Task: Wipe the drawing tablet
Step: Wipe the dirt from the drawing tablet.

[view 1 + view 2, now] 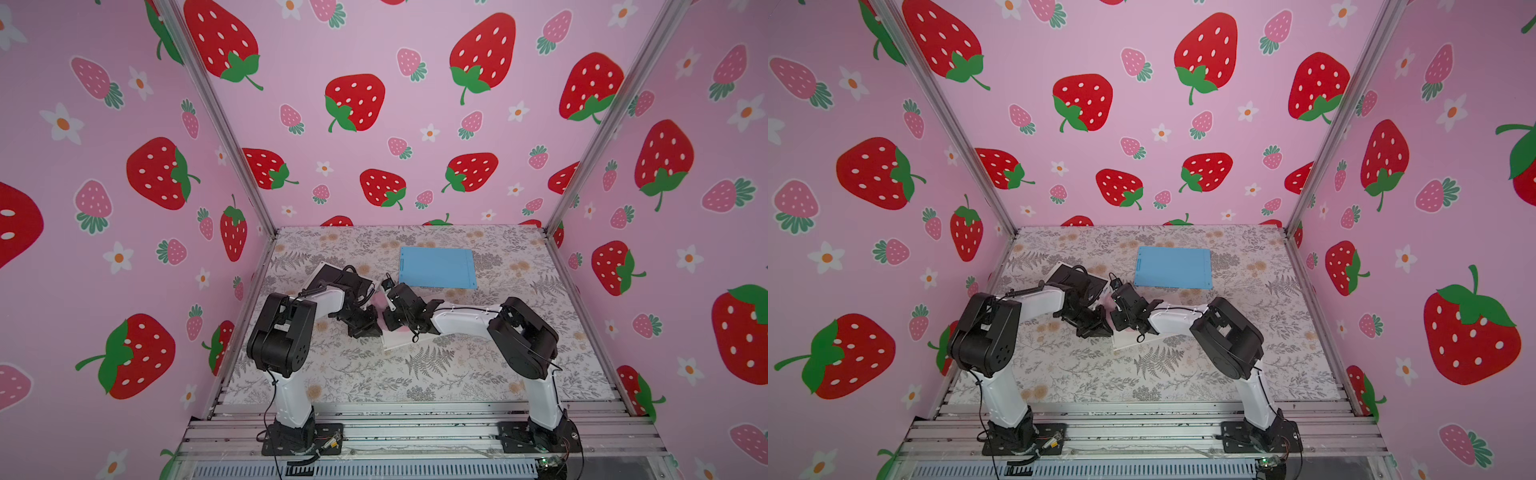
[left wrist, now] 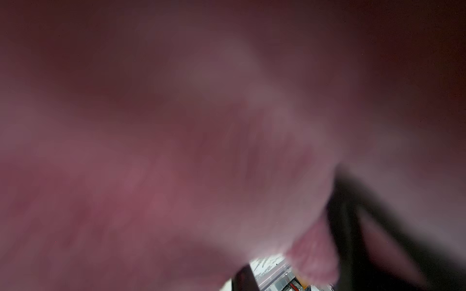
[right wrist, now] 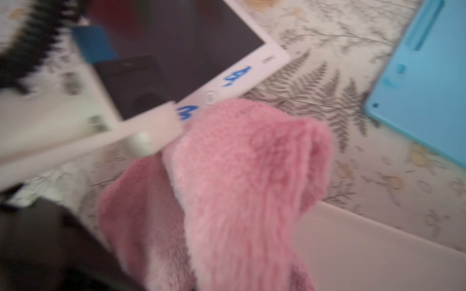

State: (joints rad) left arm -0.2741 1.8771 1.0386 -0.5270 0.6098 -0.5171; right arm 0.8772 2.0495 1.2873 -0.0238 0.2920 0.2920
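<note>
We are holding our left arm inward, its left gripper [image 1: 371, 328] clenched on the pink cloth [image 3: 239, 181]. At three o'clock, our right gripper [image 1: 388, 318] is pinching the same cloth. The drawing tablet [image 3: 191, 42] is lying at eleven o'clock.

The drawing tablet [image 3: 191, 47] has a white frame around a dark, blank screen, with blue handwritten marks and a round button on its border; it lies flat on the floral tabletop, partly hidden under the arms in both top views. The pink fluffy cloth [image 3: 239, 181] hangs bunched and folded, just beside the tablet's marked border.
</note>
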